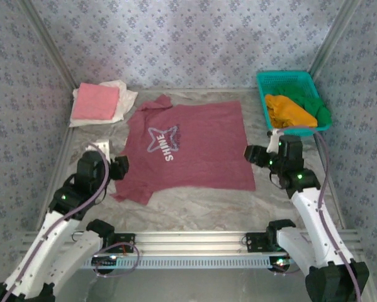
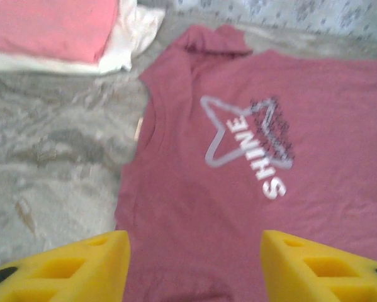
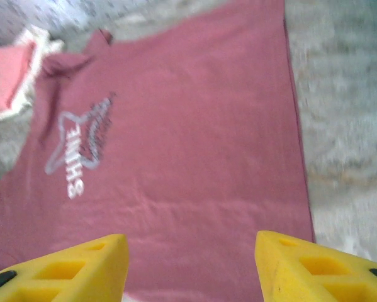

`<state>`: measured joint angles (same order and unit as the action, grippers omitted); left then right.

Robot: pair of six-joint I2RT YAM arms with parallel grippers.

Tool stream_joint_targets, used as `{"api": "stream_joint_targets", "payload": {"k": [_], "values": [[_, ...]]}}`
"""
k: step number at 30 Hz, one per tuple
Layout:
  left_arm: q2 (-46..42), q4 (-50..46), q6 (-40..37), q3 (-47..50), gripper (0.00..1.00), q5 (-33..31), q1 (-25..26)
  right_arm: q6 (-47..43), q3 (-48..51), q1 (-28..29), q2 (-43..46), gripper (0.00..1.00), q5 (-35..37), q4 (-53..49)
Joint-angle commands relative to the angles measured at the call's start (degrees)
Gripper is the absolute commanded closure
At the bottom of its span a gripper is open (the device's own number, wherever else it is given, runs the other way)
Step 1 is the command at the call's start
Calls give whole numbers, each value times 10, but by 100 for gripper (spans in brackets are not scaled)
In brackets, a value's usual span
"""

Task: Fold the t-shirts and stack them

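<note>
A maroon t-shirt [image 1: 188,148] with a white star and "SHINE" print lies spread flat in the middle of the table, also seen from the left wrist [image 2: 251,189] and the right wrist [image 3: 188,145]. My left gripper [image 1: 119,167] hovers at its left edge, open [image 2: 194,242], with nothing between the yellow fingers. My right gripper [image 1: 251,154] is at the shirt's right edge, open too [image 3: 191,242], and it holds nothing. At the back left, a folded pink t-shirt [image 1: 95,102] rests on a cream one [image 1: 124,95].
A teal mesh basket [image 1: 286,78] stands at the back right, holding an orange tee [image 1: 289,112] and a green one [image 1: 321,113]. Patterned walls close in the marbled table [image 1: 194,204] on three sides. Bare tabletop shows in front of the maroon shirt.
</note>
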<state>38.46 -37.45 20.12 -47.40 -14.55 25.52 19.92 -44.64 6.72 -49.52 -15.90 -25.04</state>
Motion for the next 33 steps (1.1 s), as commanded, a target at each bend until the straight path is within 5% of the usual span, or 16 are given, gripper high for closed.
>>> {"api": "stream_joint_targets", "payload": {"k": [1,2,5,7,19,28,33], "values": [[117,46,-48,-41,49,34,-3,12,-51,-1,-82,43,-20,34],[155,82,-51,-48,48,48,-7,23,-70,0,-126,46,-22,47],[277,144,-39,-86,60,104,-34,33,-145,13,-258,80,-18,56],[338,173,-36,-96,62,131,-44,28,-183,28,-327,89,-12,54],[527,278,2,-55,71,163,-90,105,-246,52,-589,100,-1,117],[514,367,98,112,75,207,-86,163,-74,60,-530,100,26,173],[449,322,148,176,81,213,-48,208,23,56,-444,100,34,161]]}}
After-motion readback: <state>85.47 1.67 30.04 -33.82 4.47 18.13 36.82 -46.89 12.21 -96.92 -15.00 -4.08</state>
